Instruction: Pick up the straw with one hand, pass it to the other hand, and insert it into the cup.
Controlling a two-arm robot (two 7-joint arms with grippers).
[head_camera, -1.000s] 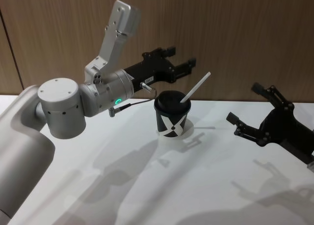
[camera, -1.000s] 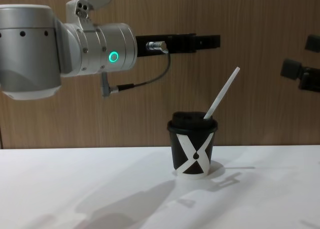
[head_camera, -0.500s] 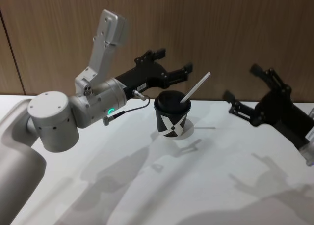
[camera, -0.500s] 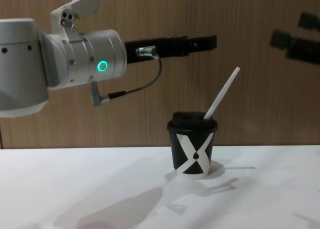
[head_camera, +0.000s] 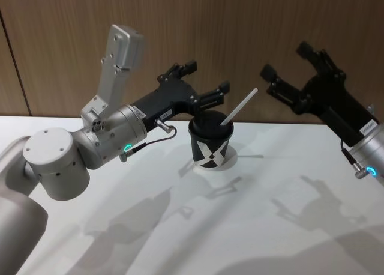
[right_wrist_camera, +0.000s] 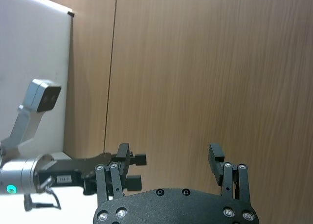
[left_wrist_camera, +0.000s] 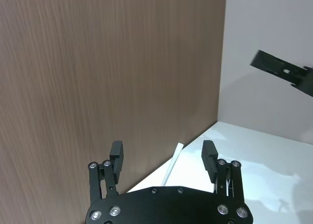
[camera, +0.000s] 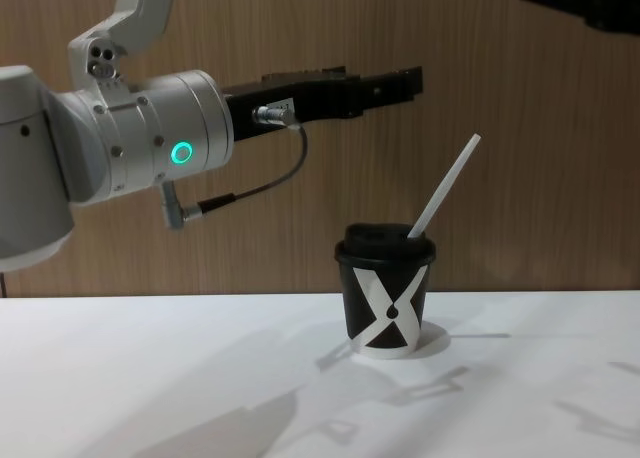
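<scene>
In the cup [head_camera: 210, 142] stands the straw [head_camera: 239, 108], both claws apart.

Count, current moment:

- Cups: 1. Black cup [head_camera: 210, 144] with a black domed lid [head_camera: 210, 124], standing on the white table [head_camera: 252, 227]. Lids: 1.
- White X marks on the cup: 1, with 1 drop mark [camera: 393, 309] at its crossing.
- Straws: 1. White straw [head_camera: 240, 106], lower end in the lid, leaning.
- Grippers: 2. Left gripper [head_camera: 207, 83], 2 fingers, spread apart, nothing between them. Right gripper [head_camera: 287, 66], 2 fingers, also spread, nothing between them.
- Green ring lights: 1, on the left arm's silver wrist [camera: 181, 154].
- Grey cables at that wrist: 1 [camera: 255, 186].
- Tables: 1. Wood-panelled walls [head_camera: 252, 23] behind: 1.
</scene>
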